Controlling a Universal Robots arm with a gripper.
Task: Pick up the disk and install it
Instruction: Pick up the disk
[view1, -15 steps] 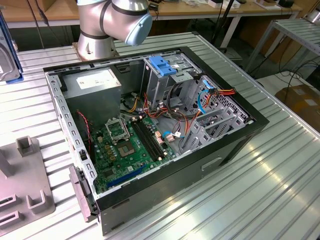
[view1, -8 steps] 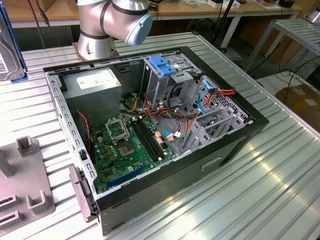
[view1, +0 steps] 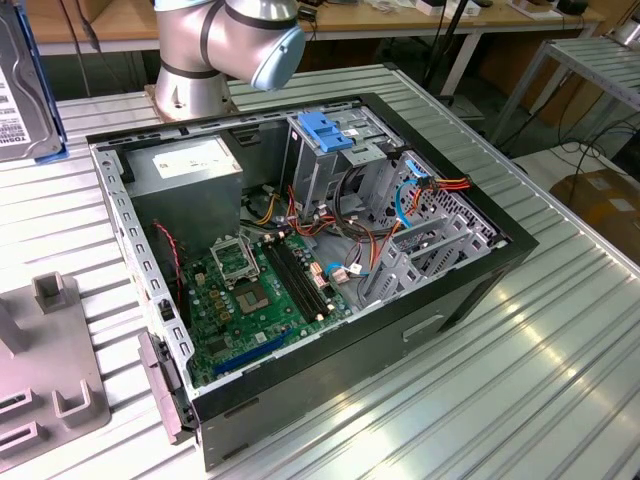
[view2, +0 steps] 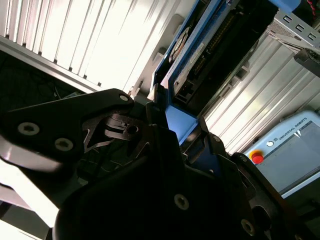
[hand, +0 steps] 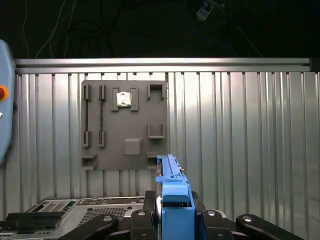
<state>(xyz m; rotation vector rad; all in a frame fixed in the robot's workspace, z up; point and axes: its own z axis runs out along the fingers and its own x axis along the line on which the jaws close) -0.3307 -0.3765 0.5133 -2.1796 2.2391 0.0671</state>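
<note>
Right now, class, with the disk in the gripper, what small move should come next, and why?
Probably carry the disk toward the drive cage in the open case: the gripper is shut on its blue rail, and it hangs at the exterior view's left, outside the case.

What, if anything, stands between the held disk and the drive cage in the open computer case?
Nothing visibly blocks it. The gripper holds the disk at the exterior view's left. The case lies open on top, and only the power-supply box inside it sits between the disk and the blue-topped drive cage.
</note>
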